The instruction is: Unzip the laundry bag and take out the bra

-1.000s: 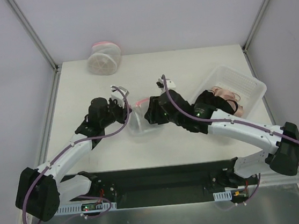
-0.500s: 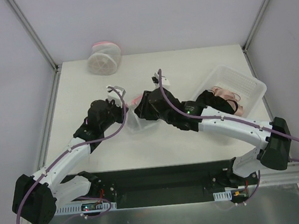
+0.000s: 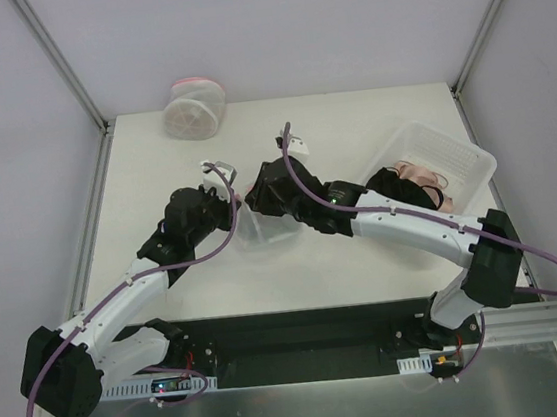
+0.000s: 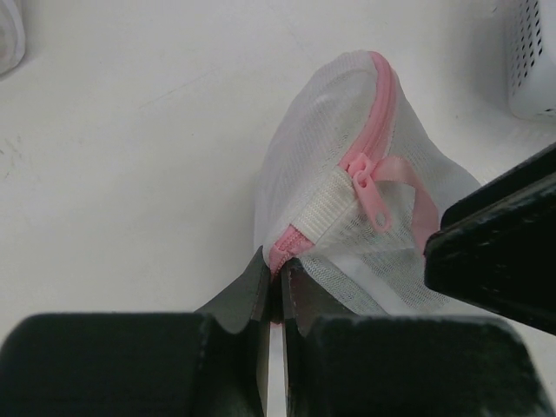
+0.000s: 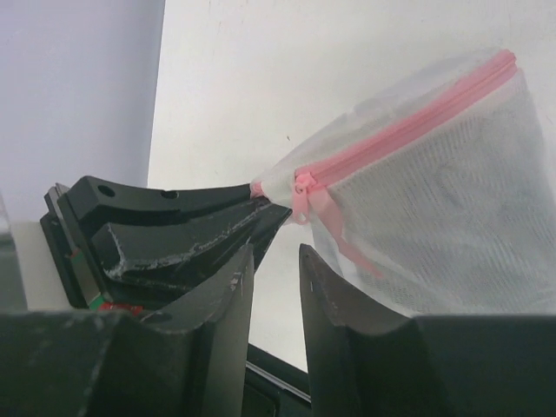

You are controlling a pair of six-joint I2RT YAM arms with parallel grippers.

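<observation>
Where left pincer (image 4: pixel 271 278) pinches, laundry bag (image 4: pixel 330 148) rim ends.

Laundry bag (image 3: pixel 254 235) on table (image 3: pixel 349 120), basket (image 3: pixel 450 148) right of it — drum bag (image 3: pixel 194 108) behind.

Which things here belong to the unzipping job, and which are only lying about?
Job: laundry bag, its pink zipper pull, left gripper pinching the bag's rim, right gripper open beside the pull.
Lying about: drum-shaped mesh bag, white basket holding black garment and beige-pink bra.
</observation>
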